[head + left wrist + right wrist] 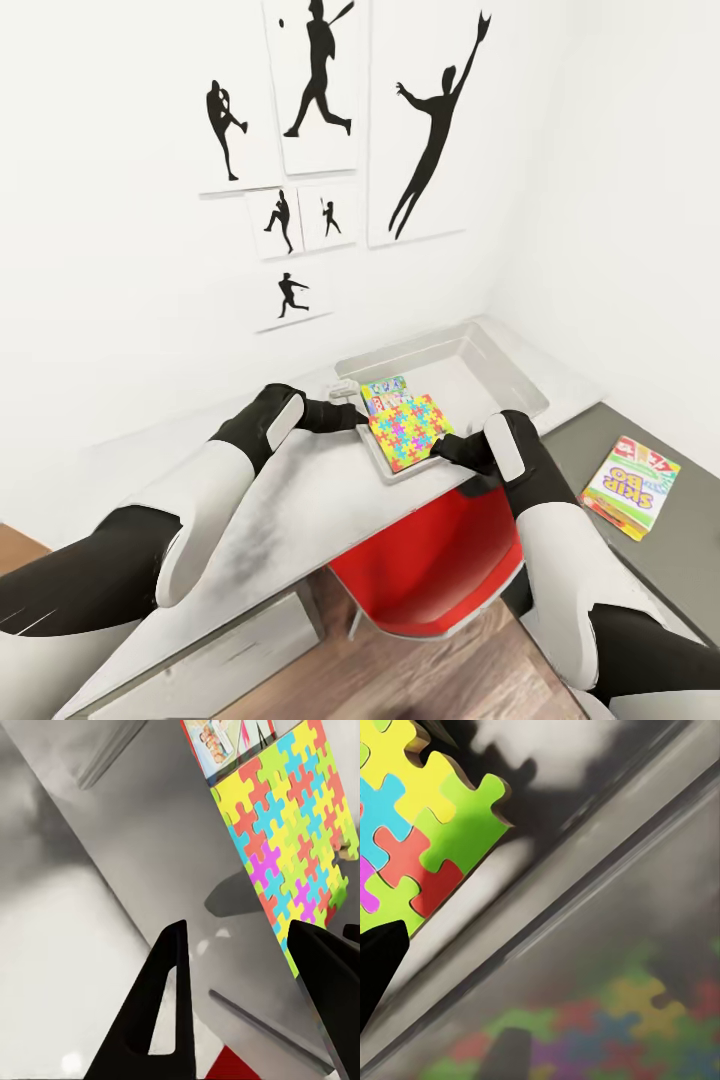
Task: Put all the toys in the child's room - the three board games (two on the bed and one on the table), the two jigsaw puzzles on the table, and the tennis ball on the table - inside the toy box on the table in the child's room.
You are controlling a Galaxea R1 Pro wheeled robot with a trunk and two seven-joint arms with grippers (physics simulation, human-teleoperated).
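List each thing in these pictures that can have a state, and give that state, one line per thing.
Toy box: open-topped, on the pale table.
Colourful jigsaw puzzle: assembled, inside the toy box.
Second flat box: closed, behind the puzzle.
Skip-Bo game: closed, flat on the dark table, outside the box.
Left claw: open.
Right claw: cannot tell.
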